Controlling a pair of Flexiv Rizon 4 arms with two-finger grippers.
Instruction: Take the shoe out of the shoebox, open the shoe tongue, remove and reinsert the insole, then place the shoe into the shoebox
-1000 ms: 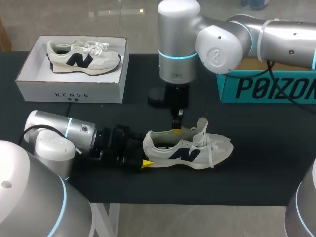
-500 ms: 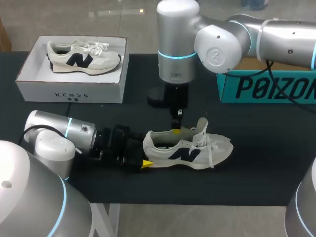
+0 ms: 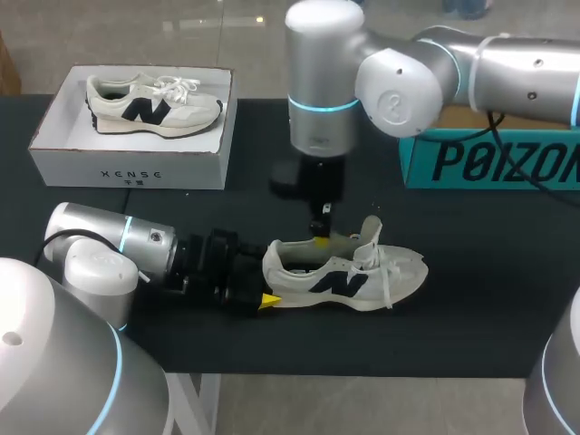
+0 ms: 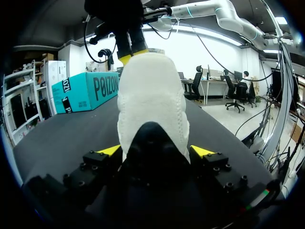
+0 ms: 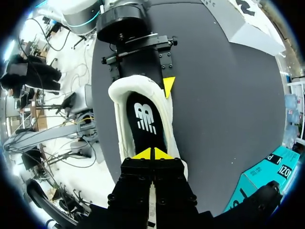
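Shoe (image 3: 349,276) position: it stands upright on its sole on the black table (image 3: 453,299), slightly below the centre of the head view, outside the shoebox (image 3: 127,163). Its heel points to the left of the frame and its toe to the right. The tongue (image 3: 370,237) is raised above the laces.

Left gripper (image 4: 155,151): my left arm lies low along the table and enters from the lower left of the head view. In the left wrist view I see one yellow tip against each side of the heel, so this gripper clamps the shoe at the heel.

Right gripper (image 5: 152,153): my right arm enters from the upper right of the head view and hangs vertically over the shoe opening. In the right wrist view its two yellow tips are pressed together with no gap, directly above the front of the black insole (image 5: 144,119), which lies flat inside the shoe. I cannot tell whether anything thin is pinched between the tips.

Shoebox: white and lidless, it sits in the upper left of the head view. A second shoe (image 3: 154,104) lies inside it with its toe to the right.

A teal box (image 3: 489,159) stands at the right edge of the head view, behind my right arm.
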